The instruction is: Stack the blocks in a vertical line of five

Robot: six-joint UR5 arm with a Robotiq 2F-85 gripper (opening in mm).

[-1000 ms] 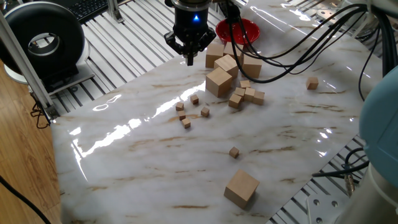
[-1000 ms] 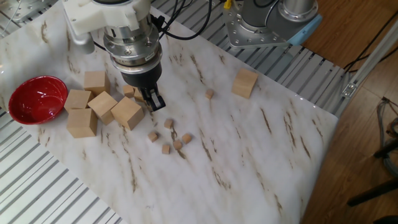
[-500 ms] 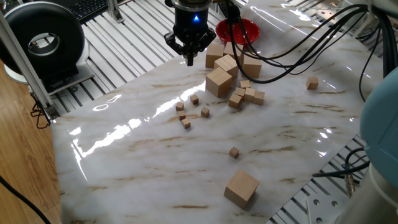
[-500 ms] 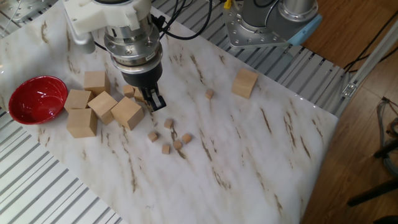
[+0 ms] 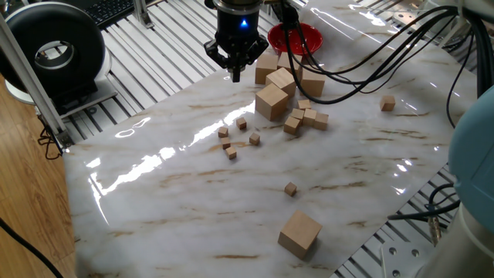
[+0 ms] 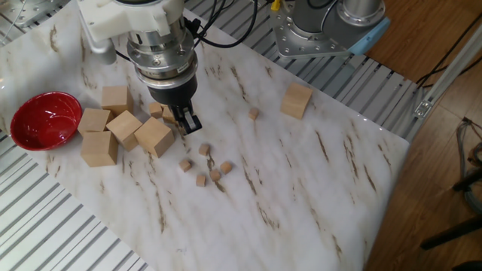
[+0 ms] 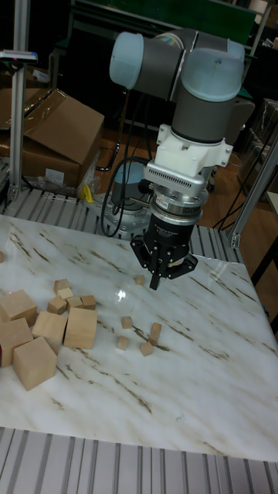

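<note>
Since nothing is stacked yet, all the work is ahead: the tiny plain light-wood cubes (image 5: pixel 238 136) lie loose on the white marble-patterned tabletop (image 5: pixel 185 208), a cluster of four or five just left of centre in one fixed view, plus a stray one (image 5: pixel 290 188) lower down toward the middle. The black two-finger gripper (image 5: pixel 235 71) hangs above the table at the top centre of that view, fingers pressed together into a point and holding nothing — same look in the tall fixed view (image 7: pixel 157 279). To the right of it sit the medium wooden cubes (image 5: pixel 306 118), the big wooden cubes (image 5: pixel 272 101) and a red bowl (image 5: pixel 294 37) near the top; another big cube (image 5: pixel 299 233) sits at bottom centre. My guess is these little cubes are very light, stiff and not fragile, but easy to nudge or tip on that glossy surface — I'd spread the fingers first, come straight down and pinch two opposite flat faces, square on. A five-high column of pieces this small will probably topple unless each one is set down well aligned.
</note>
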